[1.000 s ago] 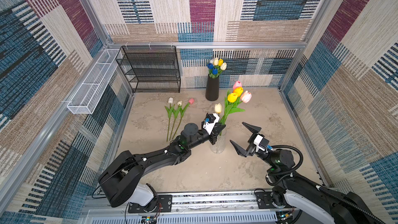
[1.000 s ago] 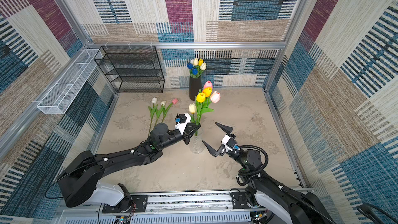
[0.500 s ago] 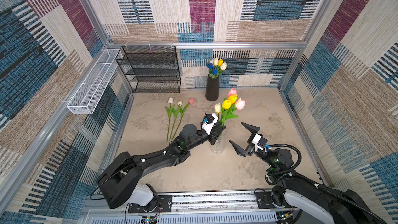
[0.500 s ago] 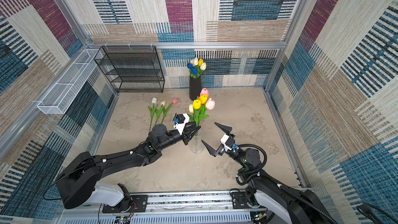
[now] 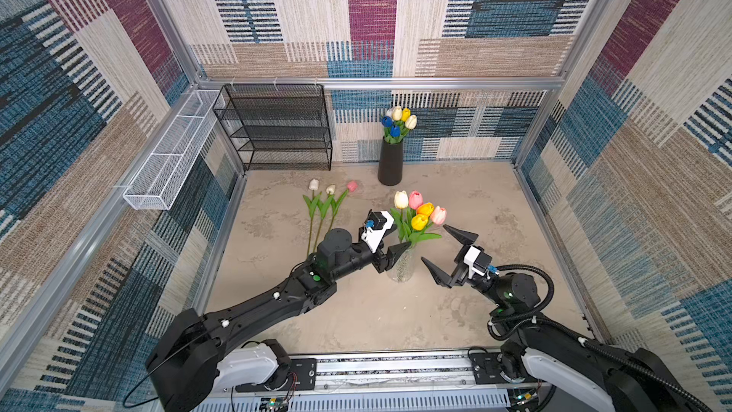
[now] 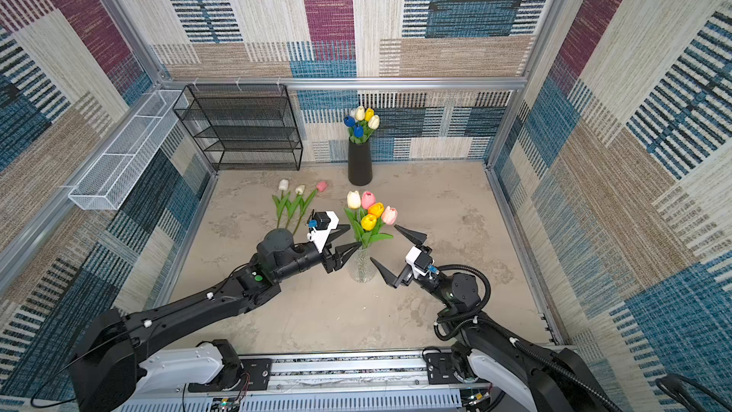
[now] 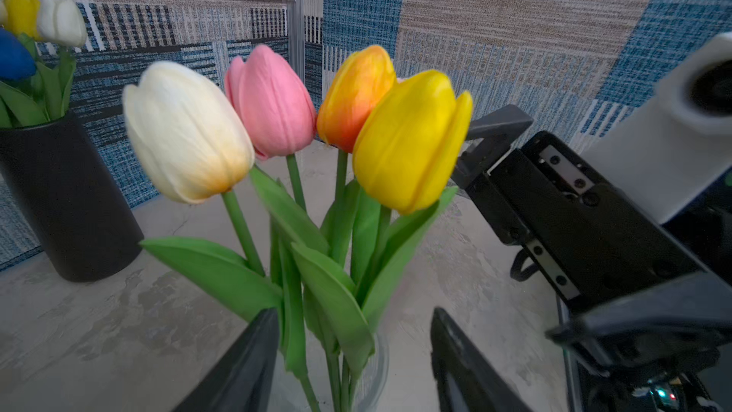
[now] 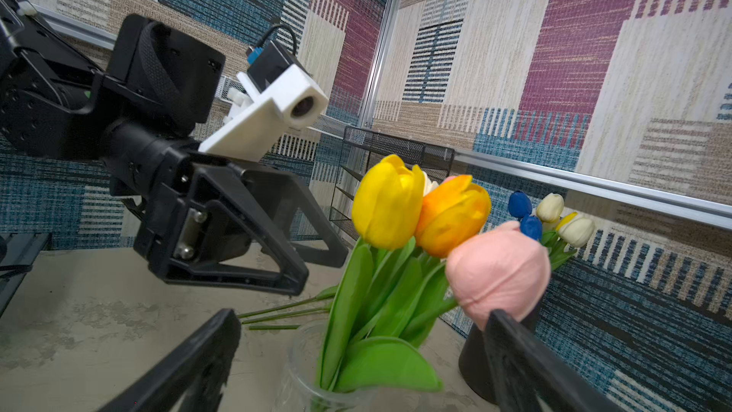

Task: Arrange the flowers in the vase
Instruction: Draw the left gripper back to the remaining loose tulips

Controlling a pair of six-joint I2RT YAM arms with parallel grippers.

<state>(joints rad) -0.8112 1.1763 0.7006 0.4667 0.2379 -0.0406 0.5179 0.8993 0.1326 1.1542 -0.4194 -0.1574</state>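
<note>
Far left, 3 loose tulips [image 5: 328, 208] lie flat on table [image 5: 475, 311], stems running front-back, heads twd back wall. Left gripper [image 6: 353, 236]: fingers spread, tips just beside the leaves. Centre, 5-tulip bunch [image 5: 419, 214] stands in glass vase [image 5: 401, 269], stems near upright, heads up. Right gripper [image 5: 433, 243] near, fingers wide apart, holding nothing.

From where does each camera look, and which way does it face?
Top views: high at the front, looking down; left claw and right claw flank the glass vase.
Left wrist: on left arm, facing tulips; own fingertips, right claw show.
Right wrist: on right arm, facing same tulips; own fingertips, left claw show.
Shared: the yellow tulip.
</note>
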